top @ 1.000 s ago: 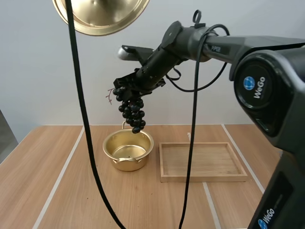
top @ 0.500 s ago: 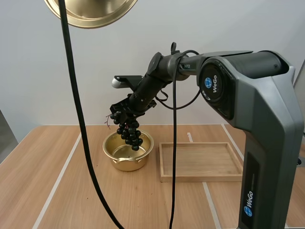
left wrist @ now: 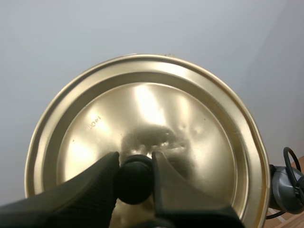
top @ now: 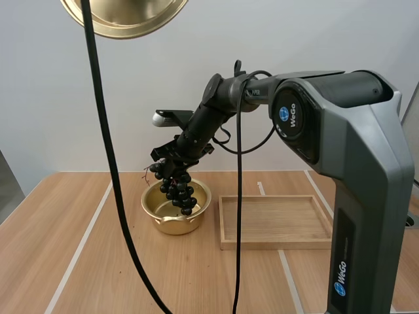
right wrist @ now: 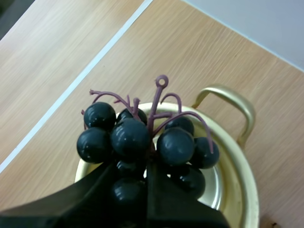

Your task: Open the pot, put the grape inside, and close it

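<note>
Your right gripper [top: 171,156] is closed on the grape bunch [top: 179,191], its lower berries inside the pot [top: 171,226] mouth. Lower centrally, then release. Your left gripper [left wrist: 136,174] pinches the lid [left wrist: 180,118] knob, held high.

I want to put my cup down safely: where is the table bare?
Bare: the table left of the pot, the strip in front of pot and wooden tray, and the tray's floor. Crowded: over the pot, where the right claw holds the grapes.
</note>
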Controlling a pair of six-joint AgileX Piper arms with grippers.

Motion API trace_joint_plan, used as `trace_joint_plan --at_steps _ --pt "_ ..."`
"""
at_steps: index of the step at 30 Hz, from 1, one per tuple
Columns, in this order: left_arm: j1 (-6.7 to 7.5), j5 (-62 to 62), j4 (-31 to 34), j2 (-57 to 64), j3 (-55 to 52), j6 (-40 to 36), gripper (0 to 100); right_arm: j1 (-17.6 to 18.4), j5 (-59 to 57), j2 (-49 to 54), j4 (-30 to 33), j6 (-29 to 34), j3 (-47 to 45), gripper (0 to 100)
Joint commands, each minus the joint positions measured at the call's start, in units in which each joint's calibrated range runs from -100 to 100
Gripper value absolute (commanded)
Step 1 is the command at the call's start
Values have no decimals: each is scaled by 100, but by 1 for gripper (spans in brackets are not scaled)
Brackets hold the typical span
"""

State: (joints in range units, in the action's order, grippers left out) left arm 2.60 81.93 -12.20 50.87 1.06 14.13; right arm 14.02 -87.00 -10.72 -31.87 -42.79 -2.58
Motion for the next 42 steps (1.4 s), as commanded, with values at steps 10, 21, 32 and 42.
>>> trace_joint_plan --at_steps 10,21,32,42 --pt "-6 -122 -109 -12 48 -61 0 -2 -414 -264 297 134 50 0" --pt "-6 -122 -109 -12 48 -61 0 -2 -421 -709 439 134 50 0" --pt "-6 -82 -96 -12 48 -61 0 -2 76 -1132 376 73 50 0" --pt "-6 3 -96 -67 48 -61 0 -2 181 -1356 14 -97 50 0"
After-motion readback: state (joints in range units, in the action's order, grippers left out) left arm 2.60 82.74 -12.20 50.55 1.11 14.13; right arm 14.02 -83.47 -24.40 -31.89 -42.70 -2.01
